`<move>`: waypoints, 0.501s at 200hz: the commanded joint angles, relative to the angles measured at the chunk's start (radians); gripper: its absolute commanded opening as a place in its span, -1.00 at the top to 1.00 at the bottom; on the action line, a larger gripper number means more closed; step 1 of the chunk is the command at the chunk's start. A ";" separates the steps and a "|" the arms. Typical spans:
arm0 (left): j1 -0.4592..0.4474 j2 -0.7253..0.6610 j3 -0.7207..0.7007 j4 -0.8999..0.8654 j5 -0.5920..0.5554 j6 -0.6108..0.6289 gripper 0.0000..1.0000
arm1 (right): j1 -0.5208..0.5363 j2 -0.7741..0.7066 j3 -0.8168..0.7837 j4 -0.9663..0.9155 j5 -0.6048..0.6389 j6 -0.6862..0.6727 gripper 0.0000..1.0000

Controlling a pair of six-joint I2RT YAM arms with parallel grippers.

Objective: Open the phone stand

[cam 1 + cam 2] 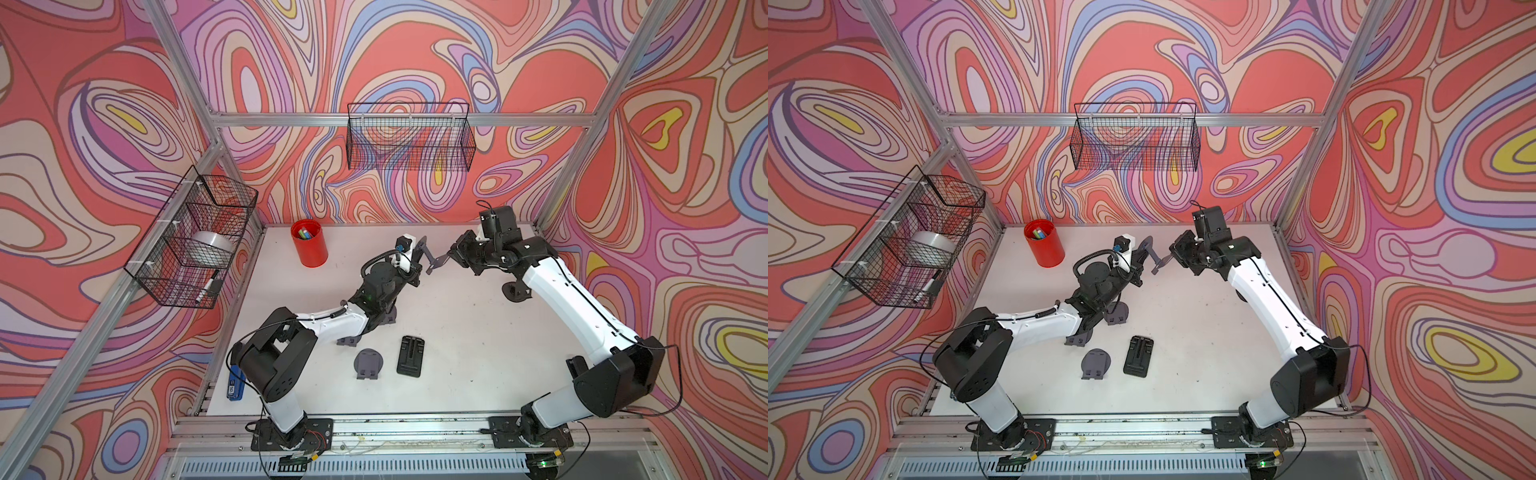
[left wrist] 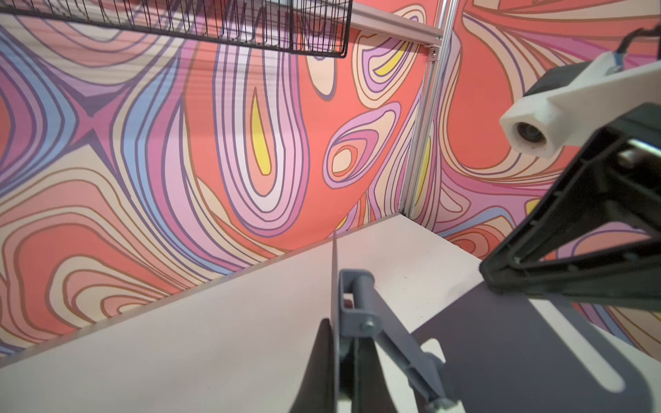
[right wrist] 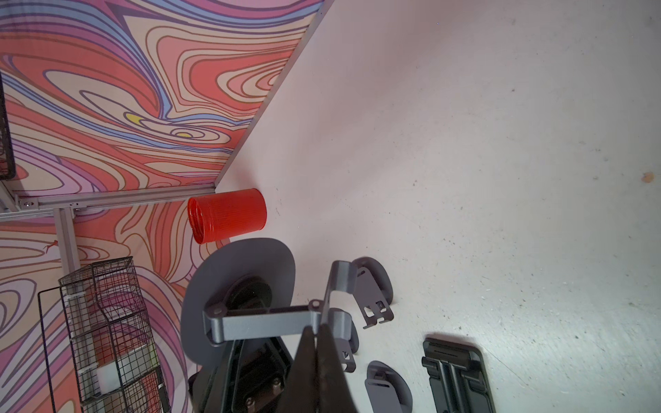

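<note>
The grey phone stand (image 1: pixel 432 258) (image 1: pixel 1156 259) hangs in the air above the back of the table, between both arms. My left gripper (image 1: pixel 417 262) (image 2: pixel 339 339) is shut on the edge of the stand's round base (image 3: pixel 243 261). The hinged arm (image 2: pixel 386 332) (image 3: pixel 268 323) runs from that base to the flat slotted plate (image 2: pixel 500 339), swung away from the base. My right gripper (image 1: pixel 451 254) (image 3: pixel 316 330) is shut on that plate's edge, its tips showing in the left wrist view (image 2: pixel 493 282).
Folded grey stands (image 1: pixel 368 361) (image 3: pixel 372 286) and a black one (image 1: pixel 410 355) (image 3: pixel 458 372) lie on the table below. A red cup (image 1: pixel 309 243) of pens stands at the back left. Wire baskets (image 1: pixel 409 137) (image 1: pixel 195 241) hang on the walls. A dark stand with a round base lies under the right arm.
</note>
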 commanded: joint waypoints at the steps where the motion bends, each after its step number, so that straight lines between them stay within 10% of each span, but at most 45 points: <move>1: 0.033 -0.018 -0.014 -0.053 -0.046 -0.150 1.00 | 0.011 -0.058 -0.015 0.018 0.002 -0.028 1.00; 100: 0.035 -0.012 -0.019 -0.052 -0.005 -0.272 1.00 | 0.014 -0.072 -0.035 0.042 0.004 -0.022 1.00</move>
